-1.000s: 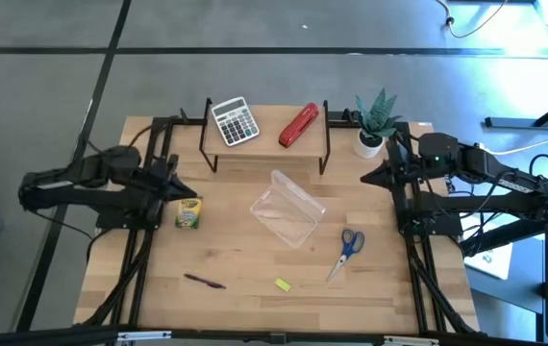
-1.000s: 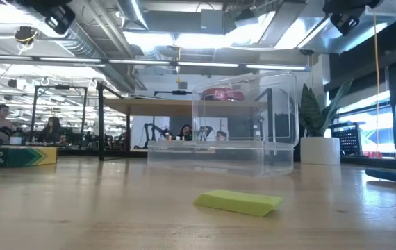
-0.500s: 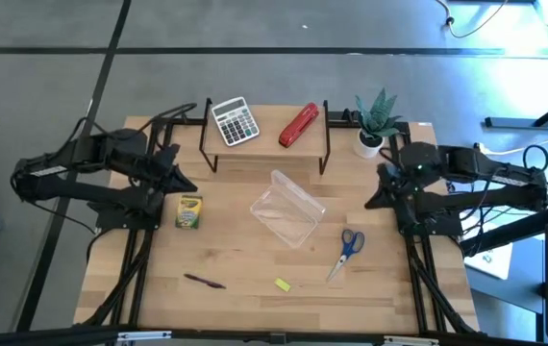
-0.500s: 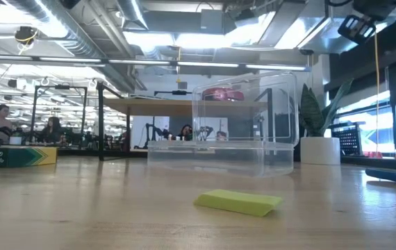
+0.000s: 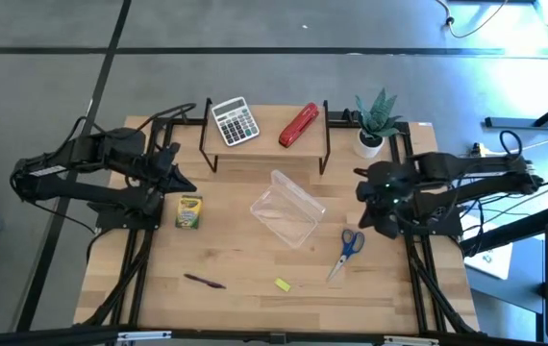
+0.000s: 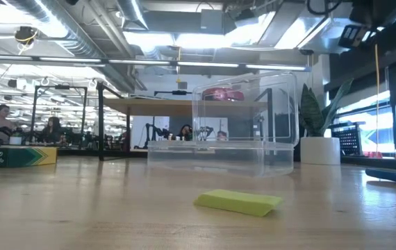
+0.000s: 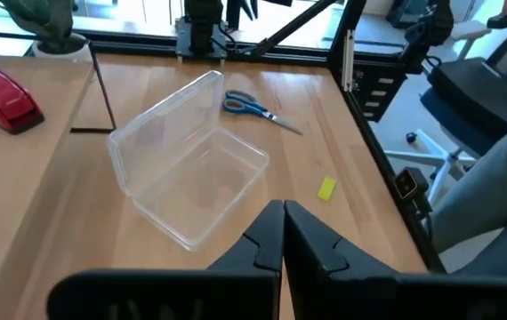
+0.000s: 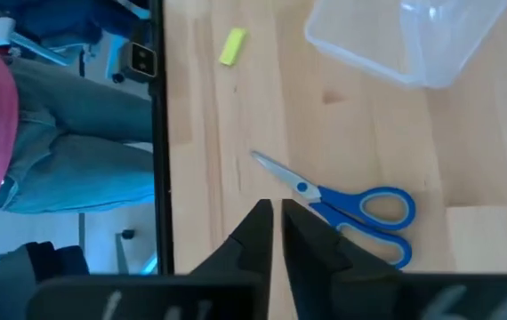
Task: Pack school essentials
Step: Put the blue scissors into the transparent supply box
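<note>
The blue-handled scissors point(image 5: 348, 248) lie flat on the table at the right. The dark pen point(image 5: 204, 281) and the small yellow block point(image 5: 282, 284) lie near the front edge. The yellow-green box point(image 5: 188, 211) rests at the left. An open clear container point(image 5: 288, 210) stands in the middle. My right gripper point(image 8: 276, 212) hangs over the table just far-right of the scissors point(image 8: 351, 209), tipped down, with a narrow gap between its fingers. My left gripper point(image 7: 283, 213) is shut and hovers by the yellow-green box, facing the container point(image 7: 187, 169).
A wooden shelf at the back carries a grey calculator point(image 5: 235, 121) and a red stapler point(image 5: 299, 125). A potted plant point(image 5: 374, 120) stands at the back right. A person's legs point(image 8: 84, 151) show beyond the table's front edge.
My right gripper has swung from the right side toward the table's near edge and the scissors, tipping downward. My left arm rose a little at first and has since kept still. Nothing on the table has moved.
</note>
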